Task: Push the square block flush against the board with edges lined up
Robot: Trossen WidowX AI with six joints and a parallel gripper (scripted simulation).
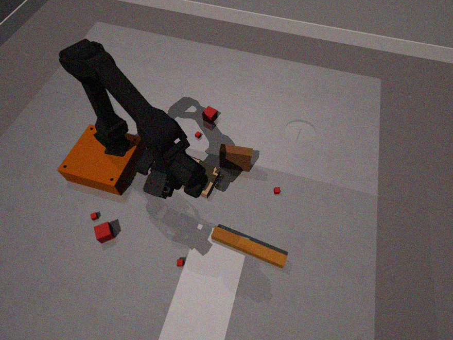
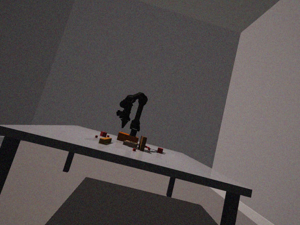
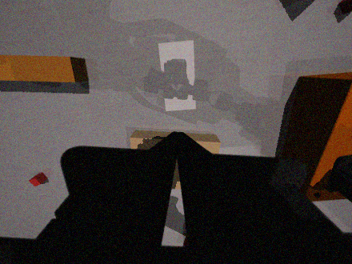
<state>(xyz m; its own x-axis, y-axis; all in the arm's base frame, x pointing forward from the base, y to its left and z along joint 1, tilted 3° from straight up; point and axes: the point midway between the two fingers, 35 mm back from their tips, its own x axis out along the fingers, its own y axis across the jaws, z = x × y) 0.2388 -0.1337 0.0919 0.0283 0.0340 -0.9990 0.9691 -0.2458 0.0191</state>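
The square block [image 1: 207, 190] [image 2: 130, 144] [image 3: 211, 146] is pale tan and lies flat on the table, largely hidden by the arm in the top view and by the fingers in the wrist view. The board [image 1: 249, 245] [image 2: 105, 140] [image 3: 38, 68] is a long orange-yellow bar. It lies apart from the block, with a wide gap between them. My gripper [image 2: 122, 127] [image 3: 178, 137] is shut and empty. Its tips are raised above the table, over the block's area. In the top view the fingertips are hidden behind the wrist.
A brown block [image 1: 241, 160] [image 2: 142, 143] stands upright beside the square block, on the side away from the board. Larger red cubes [image 1: 103, 232] [image 1: 210, 112] and several small ones lie around. The arm's orange base [image 1: 96, 162] [image 3: 342, 122] is at the left in the top view.
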